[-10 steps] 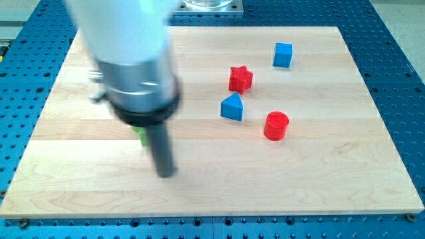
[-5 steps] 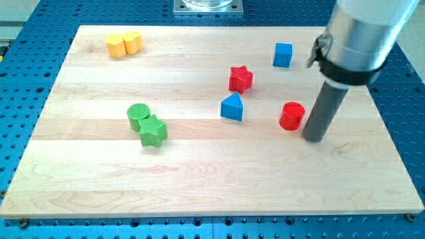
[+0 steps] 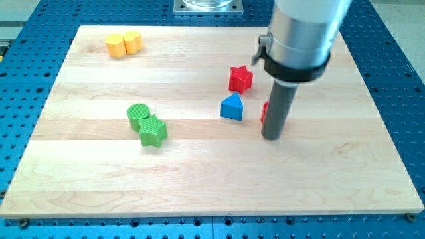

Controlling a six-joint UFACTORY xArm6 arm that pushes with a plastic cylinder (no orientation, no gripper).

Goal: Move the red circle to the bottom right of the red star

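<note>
The red star (image 3: 240, 78) sits right of the board's centre, toward the view's top. The red circle (image 3: 265, 112) lies below and to the right of it, mostly hidden behind my rod; only a thin red sliver shows at the rod's left edge. My tip (image 3: 271, 137) rests on the board just below the red circle, touching or nearly touching it. The blue triangle (image 3: 232, 106) stands just left of the rod, below the red star.
A green circle (image 3: 138, 115) and a green star (image 3: 153, 131) touch at the left of centre. Two yellow blocks (image 3: 123, 44) sit at the top left. The arm's body hides the upper right of the board, where a blue cube stood earlier.
My tip has swung from the red circle's right side to its lower front. The red circle has shifted left, closer to the blue triangle. The arm now hides the blue cube.
</note>
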